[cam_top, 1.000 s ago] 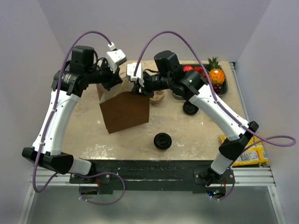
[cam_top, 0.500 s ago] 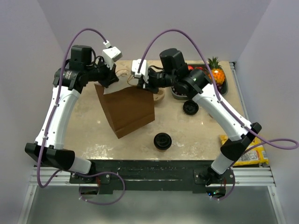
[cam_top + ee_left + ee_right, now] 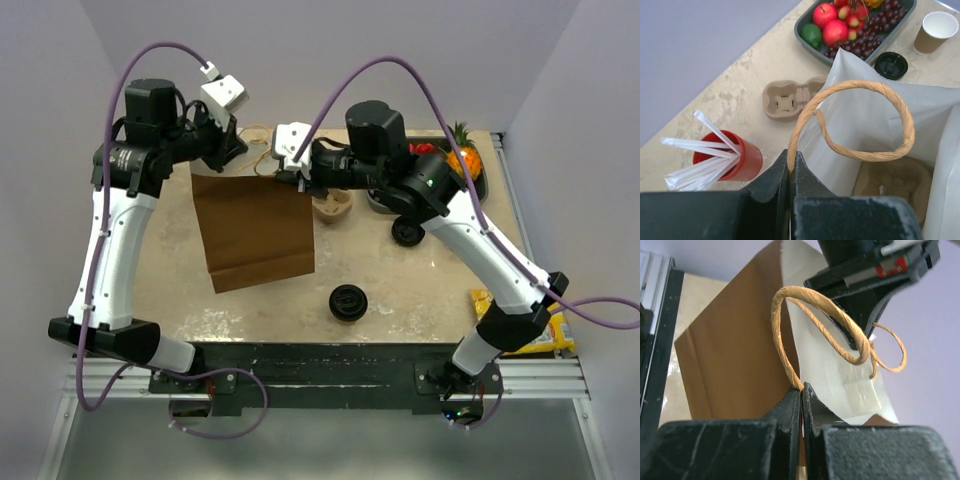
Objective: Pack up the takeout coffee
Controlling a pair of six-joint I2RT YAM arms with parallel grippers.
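The takeout coffee [image 3: 348,301], a small cup under a round black lid, stands alone near the table's front edge. It is out of both wrist views. A brown paper bag [image 3: 255,230] hangs between my arms. My left gripper [image 3: 226,150] is shut on one twisted paper handle [image 3: 860,87], fingertips at its base [image 3: 791,161]. My right gripper [image 3: 290,168] is shut on the other handle [image 3: 777,330], fingertips at its base [image 3: 801,390]. The bag's mouth gapes a little. A cardboard cup carrier [image 3: 895,182] lies inside on the bottom.
A second cup carrier [image 3: 331,207] lies right of the bag. A loose black lid [image 3: 407,232] and a lidless tan cup [image 3: 936,31] sit near a fruit tray [image 3: 478,185]. A red cup of straws [image 3: 737,160] stands behind the bag. A yellow packet [image 3: 535,335] lies front right.
Both grippers have lifted with the handles. The bag has swung from tilted to hanging straighter and further left. The takeout coffee has not moved.
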